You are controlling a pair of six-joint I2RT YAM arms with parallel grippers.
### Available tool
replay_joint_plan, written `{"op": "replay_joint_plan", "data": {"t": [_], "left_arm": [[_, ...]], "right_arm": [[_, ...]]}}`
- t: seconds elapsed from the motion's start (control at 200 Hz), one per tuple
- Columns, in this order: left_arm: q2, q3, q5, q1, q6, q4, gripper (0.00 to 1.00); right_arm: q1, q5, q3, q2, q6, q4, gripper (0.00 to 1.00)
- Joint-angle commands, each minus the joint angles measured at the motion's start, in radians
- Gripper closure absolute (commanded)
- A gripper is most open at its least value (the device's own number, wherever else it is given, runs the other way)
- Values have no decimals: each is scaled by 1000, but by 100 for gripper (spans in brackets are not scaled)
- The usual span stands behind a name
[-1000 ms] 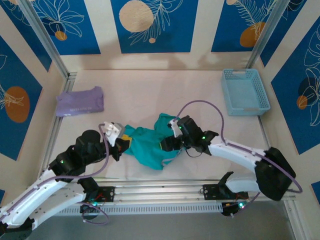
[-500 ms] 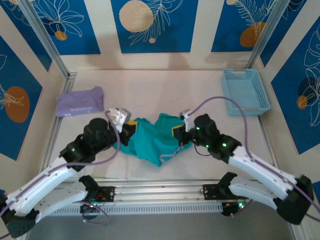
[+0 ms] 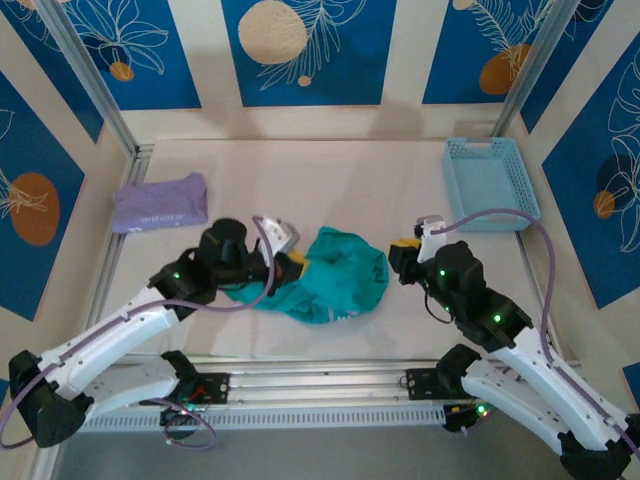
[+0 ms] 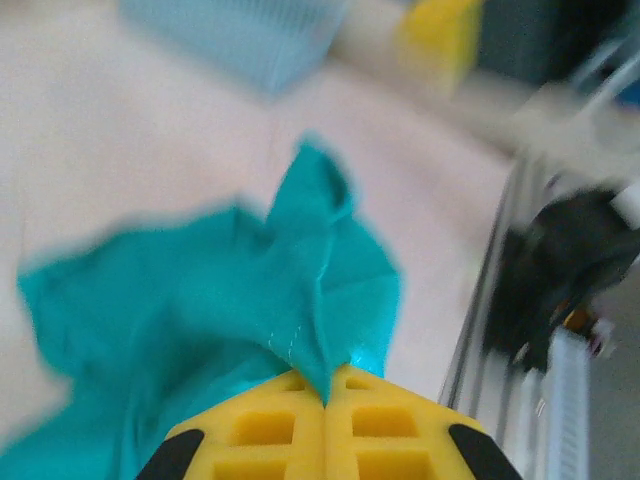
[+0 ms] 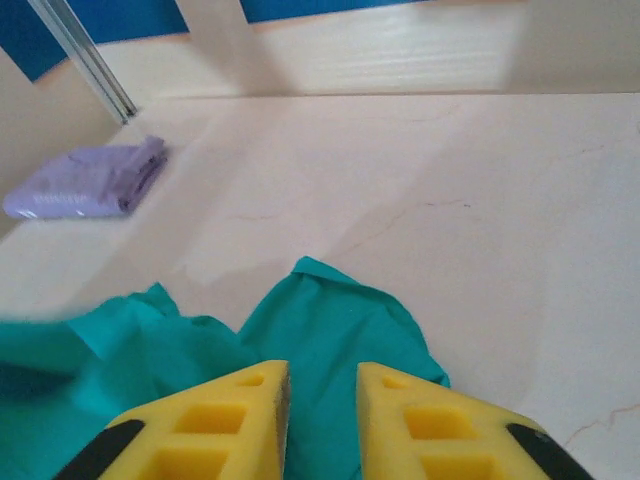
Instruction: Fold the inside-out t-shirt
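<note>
Two grippers flanked the t-shirt [image 3: 335, 280], which hung bunched from the raised left gripper over the table [image 3: 330, 175], near the front edge and about midway across. The left gripper [image 4: 326, 388] was clamped on a ridge of teal cloth at the bunch's left side. In its blurred wrist view the yellow pads [image 4: 270, 430] met, with a pinch of fabric rising from between them. The right gripper [image 5: 322, 400] had its pads a little apart with nothing between them. From above it hung just off the bunch's right edge, apparently not touching it.

No hem, sleeve or collar could be picked out in the bunched cloth, and that looked like the main hazard. The left pinch was small and may have caught several layers. A pull could then drag the whole bunch sideways instead of opening it, or the cloth could slide out of the pads.

If the right gripper closed on the nearest fold, it would probably seize mid-panel fabric rather than a corner. Spreading would then twist the t-shirt further.

A long pull toward the robot also risked trailing cloth over the front rail [image 3: 320, 385] and snagging it there. The purple shirt [image 3: 160, 203] and the basket [image 3: 490, 183] stood well apart, so neither seemed likely to be disturbed.
</note>
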Motion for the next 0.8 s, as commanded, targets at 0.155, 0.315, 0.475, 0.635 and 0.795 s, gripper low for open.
{"op": "replay_joint_plan", "data": {"t": [0.155,0.315,0.475,0.635,0.795], "left_arm": [[14,-150,-123,6,-78,-78,100],[-5,-231,-117,4,-109,6,100],[-4,-245,-112,2,-116,17,100],[-2,-243,-110,1,-114,21,100],[-6,-246,-112,1,-116,23,100]], "right_arm": [[-1,-255,-34,226,42,96,64],[52,-359,-27,406,56,168,53],[124,-318,51,574,-6,155,47],[184,-309,95,717,-17,166,46],[237,-236,132,794,-31,156,48]]}}
